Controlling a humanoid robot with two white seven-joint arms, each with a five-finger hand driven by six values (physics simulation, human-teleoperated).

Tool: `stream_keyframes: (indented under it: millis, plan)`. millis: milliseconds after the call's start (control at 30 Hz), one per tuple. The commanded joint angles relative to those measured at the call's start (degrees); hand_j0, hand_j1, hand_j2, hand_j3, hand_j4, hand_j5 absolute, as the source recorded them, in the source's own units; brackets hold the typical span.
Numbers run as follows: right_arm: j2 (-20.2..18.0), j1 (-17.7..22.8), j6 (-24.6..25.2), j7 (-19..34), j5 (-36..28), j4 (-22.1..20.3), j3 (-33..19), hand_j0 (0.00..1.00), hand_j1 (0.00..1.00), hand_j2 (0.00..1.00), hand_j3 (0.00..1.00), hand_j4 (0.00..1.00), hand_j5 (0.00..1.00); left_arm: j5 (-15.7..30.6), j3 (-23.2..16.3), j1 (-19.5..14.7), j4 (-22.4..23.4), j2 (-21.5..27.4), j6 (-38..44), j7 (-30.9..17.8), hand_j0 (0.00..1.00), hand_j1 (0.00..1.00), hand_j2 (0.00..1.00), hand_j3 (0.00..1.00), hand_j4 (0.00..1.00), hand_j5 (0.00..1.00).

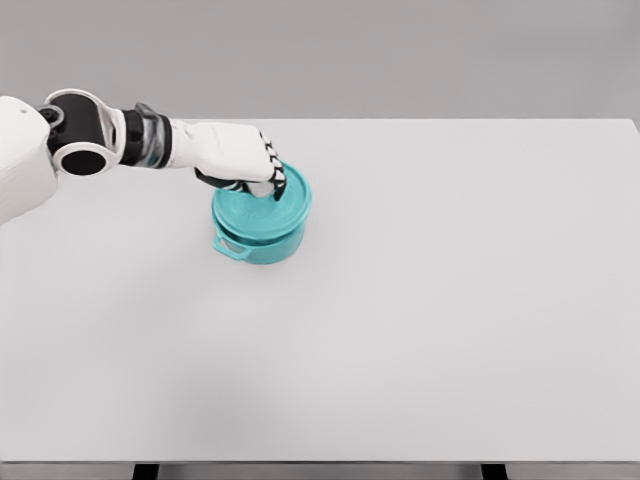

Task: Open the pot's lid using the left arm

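A small teal pot [262, 240] stands on the white table [420, 300], left of the middle, with a side handle facing the lower left. Its teal lid [285, 205] sits on top, seemingly tipped a little, its right rim showing past my hand. My left hand [262, 178] reaches in from the left and hangs over the lid's centre, fingers curled down around the knob, which is mostly hidden under them. My right arm does not appear in the head view.
The table's far edge runs just behind the pot. Its front edge lies near the bottom of the picture, with two dark legs below.
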Motion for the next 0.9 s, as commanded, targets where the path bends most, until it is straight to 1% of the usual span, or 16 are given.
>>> stream_keyframes:
  millis: [0,133,333,433,533,767,800,833,867]
  plan:
    - [0.0,0.0,0.0,0.01,-0.02,-0.01,-0.04,1.0,1.0,1.0,1.0,1.0,1.0,0.67,0.43,0.0,-0.08,1.56,0.09,0.06,0.59,0.59,0.59,0.59,0.59,0.59]
    - [0.0,0.0,0.0,0.01,-0.02,-0.01,-0.04,1.0,1.0,1.0,1.0,1.0,1.0,1.54,0.7,0.0,0.1,4.9,0.09,-0.03,0.59,0.59,0.59,0.59,0.59,0.59]
    - [0.0,0.0,0.0,0.01,-0.02,-0.01,0.05,1.0,1.0,1.0,1.0,1.0,1.0,1.63,2.1,0.53,0.71,10.34,0.09,-0.03,0.59,0.59,0.59,0.59,0.59,0.59]
    - [0.0,0.0,0.0,0.01,-0.02,-0.01,0.05,1.0,1.0,1.0,1.0,1.0,1.0,1.63,2.1,0.79,0.8,12.81,0.09,-0.03,0.59,0.59,0.59,0.59,0.59,0.59]
    - [0.0,0.0,0.0,0.01,-0.02,-0.01,-0.04,1.0,1.0,1.0,1.0,1.0,1.0,1.54,2.1,0.88,1.15,13.07,0.09,-0.03,0.59,0.59,0.59,0.59,0.59,0.59]
    - [0.0,0.0,0.0,0.01,-0.02,-0.01,0.05,1.0,1.0,1.0,1.0,1.0,1.0,1.37,2.1,0.97,4.75,13.6,0.09,-0.21,0.62,0.62,0.62,0.62,0.62,0.62]
    - [0.0,0.0,0.0,0.01,-0.02,-0.01,-0.04,1.0,1.0,1.0,1.0,1.0,1.0,1.37,2.1,0.97,4.93,13.69,0.09,-0.29,0.64,0.64,0.64,0.64,0.64,0.64]
    - [0.0,0.0,0.0,0.01,-0.02,-0.01,0.05,1.0,1.0,1.0,1.0,1.0,1.0,1.37,2.19,0.97,5.19,13.69,0.09,-0.21,0.69,0.69,0.69,0.69,0.69,0.69]
    - [0.0,0.0,0.0,0.01,-0.02,-0.01,-0.04,1.0,1.0,1.0,1.0,1.0,1.0,1.54,2.19,1.05,6.95,13.51,0.09,-0.12,0.94,0.94,0.94,0.94,0.94,0.94]
